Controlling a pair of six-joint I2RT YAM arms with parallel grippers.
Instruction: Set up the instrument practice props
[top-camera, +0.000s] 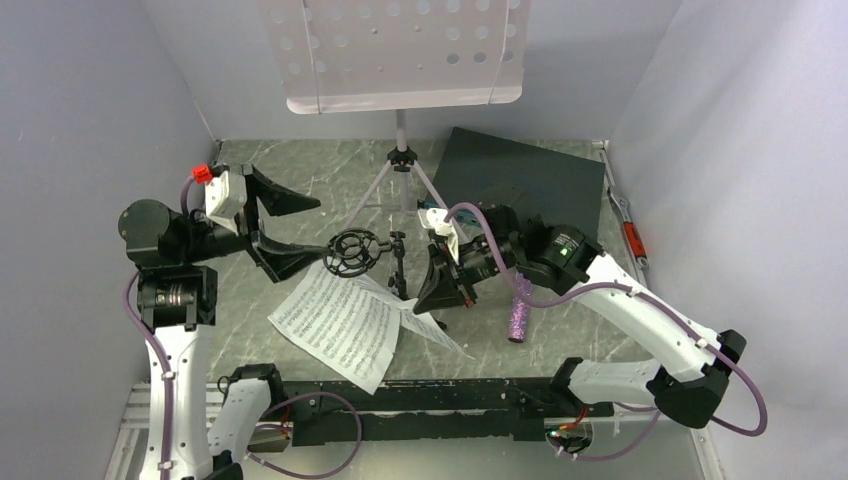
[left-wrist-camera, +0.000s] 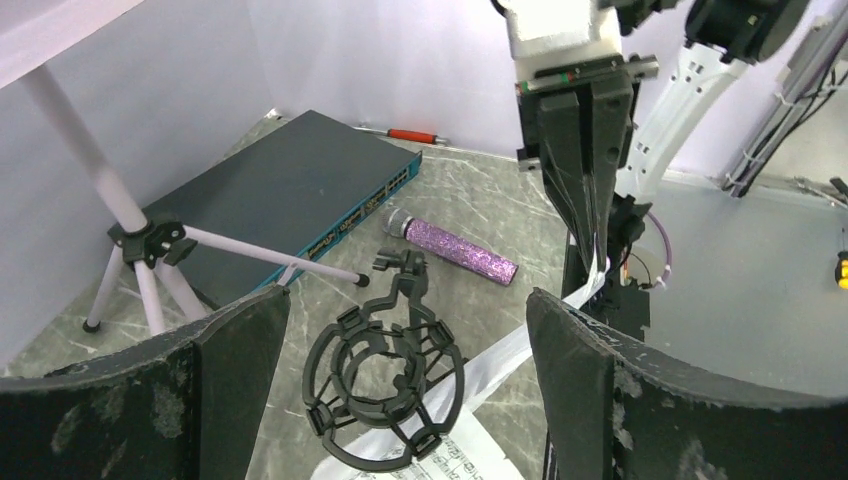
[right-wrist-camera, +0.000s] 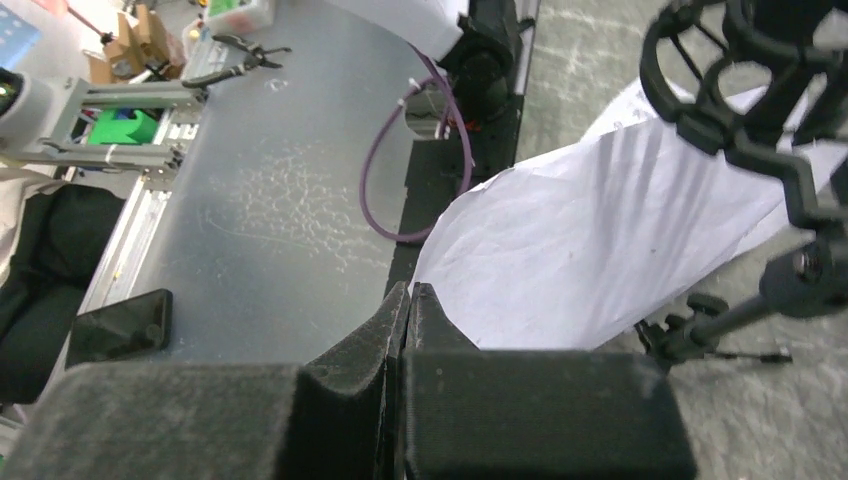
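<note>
The pale lilac music stand (top-camera: 400, 50) rises on its tripod (left-wrist-camera: 140, 240) at the back. My left gripper (top-camera: 310, 232) (left-wrist-camera: 405, 330) is open, its fingers short of the ring mount of the small black tripod stand (top-camera: 352, 250) (left-wrist-camera: 385, 385), not touching it. A printed sheet-music page (top-camera: 340, 325) lies in front. My right gripper (top-camera: 440, 290) (right-wrist-camera: 410, 290) points mostly sideways and is shut on the edge of a second white page (right-wrist-camera: 600, 240) (left-wrist-camera: 500, 360), lifting it. The glittery purple microphone (top-camera: 519, 310) (left-wrist-camera: 455, 250) lies on the table to the right.
A flat dark grey-teal box (top-camera: 525, 180) (left-wrist-camera: 290, 190) lies at the back right behind the stand's legs. A red-handled tool (top-camera: 632, 238) rests by the right wall. A black rail (top-camera: 430, 395) runs along the near edge. Pale walls close three sides.
</note>
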